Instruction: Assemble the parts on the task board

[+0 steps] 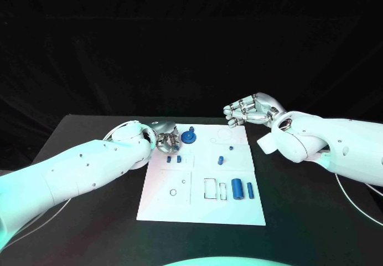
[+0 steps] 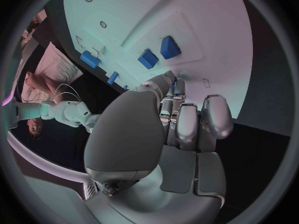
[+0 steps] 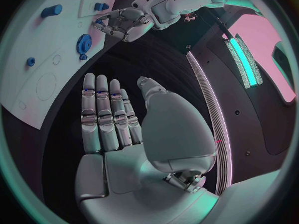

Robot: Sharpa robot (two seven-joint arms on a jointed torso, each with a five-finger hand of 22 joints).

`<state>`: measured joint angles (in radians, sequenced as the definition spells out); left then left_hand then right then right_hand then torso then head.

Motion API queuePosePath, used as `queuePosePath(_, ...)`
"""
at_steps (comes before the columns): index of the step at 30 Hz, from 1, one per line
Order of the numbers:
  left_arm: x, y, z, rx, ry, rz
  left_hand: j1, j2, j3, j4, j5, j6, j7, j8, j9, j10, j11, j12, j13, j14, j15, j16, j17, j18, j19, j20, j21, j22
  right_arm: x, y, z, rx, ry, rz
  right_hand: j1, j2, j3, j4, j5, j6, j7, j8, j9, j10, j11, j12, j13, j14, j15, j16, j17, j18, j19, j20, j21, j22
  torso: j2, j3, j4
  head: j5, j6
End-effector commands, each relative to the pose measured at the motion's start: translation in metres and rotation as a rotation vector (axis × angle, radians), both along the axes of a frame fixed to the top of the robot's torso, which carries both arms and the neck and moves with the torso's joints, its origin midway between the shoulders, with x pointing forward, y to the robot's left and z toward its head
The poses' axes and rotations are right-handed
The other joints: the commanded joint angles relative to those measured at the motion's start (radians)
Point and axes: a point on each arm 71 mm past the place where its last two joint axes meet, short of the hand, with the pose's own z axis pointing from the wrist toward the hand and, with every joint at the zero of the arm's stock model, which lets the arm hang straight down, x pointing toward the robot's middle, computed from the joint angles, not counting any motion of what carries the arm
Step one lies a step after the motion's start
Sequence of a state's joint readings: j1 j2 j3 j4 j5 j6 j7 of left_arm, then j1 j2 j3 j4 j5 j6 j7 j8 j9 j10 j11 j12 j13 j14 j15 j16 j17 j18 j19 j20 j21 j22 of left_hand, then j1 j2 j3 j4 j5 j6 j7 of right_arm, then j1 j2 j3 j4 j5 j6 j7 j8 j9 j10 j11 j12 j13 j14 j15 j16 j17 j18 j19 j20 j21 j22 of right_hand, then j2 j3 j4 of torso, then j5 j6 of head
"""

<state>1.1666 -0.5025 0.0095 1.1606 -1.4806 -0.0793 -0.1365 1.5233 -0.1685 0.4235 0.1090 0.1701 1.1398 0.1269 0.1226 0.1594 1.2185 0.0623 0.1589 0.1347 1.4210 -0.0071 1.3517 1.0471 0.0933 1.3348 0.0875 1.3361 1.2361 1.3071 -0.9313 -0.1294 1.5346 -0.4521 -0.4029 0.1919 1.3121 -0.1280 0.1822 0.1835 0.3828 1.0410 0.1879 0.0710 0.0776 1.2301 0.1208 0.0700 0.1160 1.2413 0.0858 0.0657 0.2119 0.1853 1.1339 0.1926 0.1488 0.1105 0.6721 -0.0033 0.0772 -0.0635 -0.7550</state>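
Note:
The white task board [image 1: 200,208] lies in the middle of the black table. A blue gear [image 1: 189,136] stands at its far left corner, also seen in the right wrist view as the gear [image 3: 82,44]. My left hand [image 1: 166,139] hovers right beside that gear with its fingers curled down. In the left wrist view a sliver of blue shows at the fingertips [image 2: 176,87]; whether it is held is unclear. Two small blue pegs [image 1: 173,159] stand just in front of that hand. My right hand [image 1: 251,112] is raised beyond the board's far right corner, fingers [image 3: 106,114] partly curled, holding nothing.
A fat blue cylinder [image 1: 238,189] and a slim blue piece [image 1: 249,190] lie at the board's near right beside a rectangular slot [image 1: 210,188]. Another small blue piece [image 1: 221,160] sits mid-board. Black table surrounds the board on all sides.

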Motion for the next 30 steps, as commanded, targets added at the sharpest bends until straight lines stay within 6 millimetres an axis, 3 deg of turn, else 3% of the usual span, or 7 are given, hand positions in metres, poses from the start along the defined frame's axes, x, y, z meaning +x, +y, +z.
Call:
queuePosePath(1,-0.001,-0.002,-0.003,0.018,0.018,-0.012,-0.015,-0.004,0.001,-0.005,0.003,0.002,0.001,-0.008,-0.001,0.003,0.002,-0.008,0.0,0.005,0.0,0.002,-0.001,-0.007,0.003,0.001,0.0,-0.003,-0.001,0.002,0.0,0.001,-0.003,0.021,-0.005,0.006,-0.002,-0.002,0.005,-0.003,0.001,-0.002,-0.001,-0.001,0.003,0.001,-0.001,-0.008,-0.002,-0.001,-0.001,-0.004,-0.006,-0.001,0.003,0.002,0.0,0.0003,-0.0002,0.0,0.001)
queuePosePath(10,0.0,0.002,-0.004,0.029,0.025,0.002,-0.031,-0.014,-0.004,-0.011,0.003,-0.046,0.009,-0.048,-0.016,0.003,0.008,-0.023,0.002,-0.001,0.005,-0.001,-0.013,-0.006,-0.001,0.005,-0.004,-0.007,-0.001,0.002,0.0,-0.001,-0.001,0.021,-0.005,0.006,-0.002,-0.003,0.005,-0.003,0.001,-0.002,-0.001,-0.001,0.003,0.001,-0.001,-0.008,-0.002,-0.001,-0.001,-0.004,-0.007,0.0,0.003,0.002,0.0,-0.0005,0.0008,-0.001,0.002)
queuePosePath(20,0.002,0.005,-0.004,0.03,0.021,0.016,-0.038,-0.02,-0.004,-0.015,0.003,-0.088,0.019,-0.063,-0.032,0.004,0.014,-0.033,0.004,-0.004,0.009,-0.002,-0.021,-0.005,-0.005,0.008,-0.007,-0.01,-0.001,0.001,-0.001,-0.01,0.001,0.023,0.002,0.005,-0.002,-0.012,0.004,-0.008,0.003,-0.003,-0.002,-0.007,0.004,-0.001,-0.003,-0.012,-0.001,-0.003,-0.004,-0.004,-0.011,0.001,0.003,0.002,0.0,-0.0006,0.0005,-0.001,0.004)
queuePosePath(25,0.002,0.009,-0.003,0.02,0.003,0.028,-0.038,-0.022,0.0,-0.019,0.004,-0.123,0.022,-0.063,-0.047,0.007,0.015,-0.039,0.006,-0.006,0.01,-0.003,-0.027,-0.004,-0.006,0.01,-0.009,-0.012,-0.001,0.001,-0.003,-0.083,0.005,0.05,0.047,0.011,0.023,-0.051,-0.024,-0.007,0.003,-0.001,-0.001,-0.044,0.009,-0.009,-0.015,-0.013,0.0,0.0,-0.01,-0.004,-0.015,0.0,0.009,0.004,-0.001,-0.0002,0.0006,0.0,0.005)
queuePosePath(27,0.002,0.011,-0.001,0.008,-0.008,0.033,-0.038,-0.024,0.001,-0.02,0.004,-0.137,0.023,-0.063,-0.052,0.007,0.015,-0.042,0.006,-0.006,0.011,-0.003,-0.028,-0.004,-0.008,0.011,-0.011,-0.014,-0.001,0.001,-0.004,-0.145,-0.007,0.069,0.068,0.009,0.034,-0.072,-0.04,-0.003,0.002,0.0,-0.001,-0.063,0.009,-0.007,-0.021,0.011,-0.007,0.011,-0.006,-0.002,0.0,-0.006,0.023,0.011,-0.001,-0.0007,0.001,0.0,0.005)
queuePosePath(30,0.002,0.017,0.002,-0.029,-0.028,0.044,-0.038,-0.025,0.002,-0.02,0.004,-0.143,0.024,-0.063,-0.055,0.004,0.016,-0.045,0.006,-0.01,0.012,-0.008,-0.039,-0.001,-0.015,0.011,-0.018,-0.023,-0.002,0.002,-0.004,-0.269,-0.047,0.103,0.114,0.007,0.057,-0.119,-0.051,0.014,-0.018,0.007,0.002,-0.029,-0.011,0.014,-0.019,0.111,-0.044,0.061,0.019,-0.003,0.075,-0.043,0.087,0.046,-0.001,-0.0006,0.0013,-0.002,0.008)
